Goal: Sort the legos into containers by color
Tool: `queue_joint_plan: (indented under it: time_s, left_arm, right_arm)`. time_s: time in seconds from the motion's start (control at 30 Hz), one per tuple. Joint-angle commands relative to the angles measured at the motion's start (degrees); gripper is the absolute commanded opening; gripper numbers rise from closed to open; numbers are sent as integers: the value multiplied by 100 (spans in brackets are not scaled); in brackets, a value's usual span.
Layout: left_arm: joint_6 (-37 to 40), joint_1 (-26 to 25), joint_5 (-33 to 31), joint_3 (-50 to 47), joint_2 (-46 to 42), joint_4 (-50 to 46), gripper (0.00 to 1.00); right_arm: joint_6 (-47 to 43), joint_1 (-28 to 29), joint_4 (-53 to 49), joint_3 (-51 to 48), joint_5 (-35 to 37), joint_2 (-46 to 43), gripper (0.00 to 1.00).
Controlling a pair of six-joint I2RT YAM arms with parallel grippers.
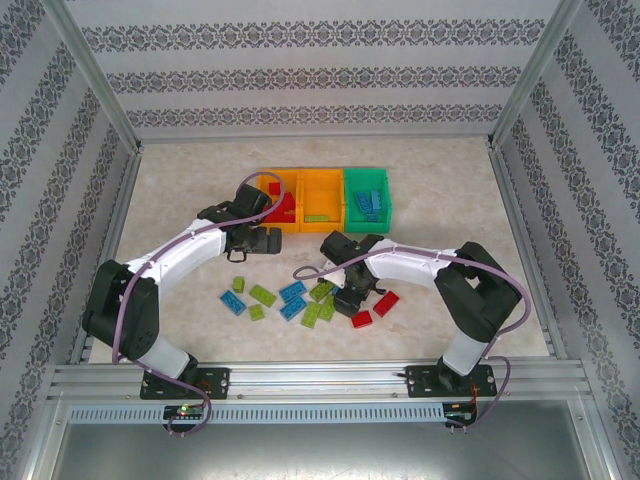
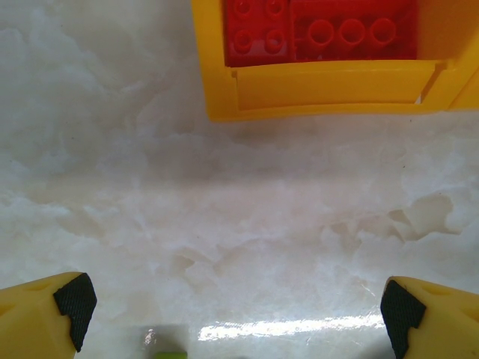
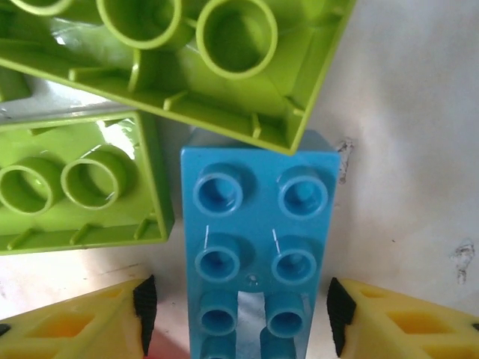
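Orange bins (image 1: pixel 320 226), two; green bin (image 1: pixel 368 224), one. Bricks (image 1: pixel 293 292): red, lime green, blue. Tabletop (image 1: pixel 450 190): cream, marbled. Walls (image 1: pixel 320 80): white, dark ornamental bands. Left gripper fingers (image 2: pixel 30 321): yellow, black pads.

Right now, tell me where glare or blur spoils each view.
Left wrist: a glare streak on the table near the bottom edge, red legos slightly soft. Right wrist: blue lego sharp, a pale sheen on its lower middle. Top external: evenly lit, no strong glare.
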Motion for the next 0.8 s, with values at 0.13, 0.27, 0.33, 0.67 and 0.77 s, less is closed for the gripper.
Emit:
queue_joint_plan:
  time_s: [0.13, 0.27, 0.33, 0.67, 0.77]
  left_arm:
    - [-87, 56, -154, -120, -120, -99, 99]
    - [-88, 56, -107, -84, -71, -81, 99]
    - [-89, 55, -106, -80, -81, -77, 99]
    - [-88, 55, -107, -114, -83, -77, 99]
    - [-97, 51, -106, -126, -89, -68, 99]
  right_arm:
    - [-70, 12, -45, 79, 364, 85, 49]
    - [-11, 12, 26, 11, 468, 0, 41]
    - [6, 8, 67, -4, 531, -64, 39]
    - [95, -113, 203, -4, 557, -285, 33]
    - [117, -144, 241, -31, 506, -364, 31]
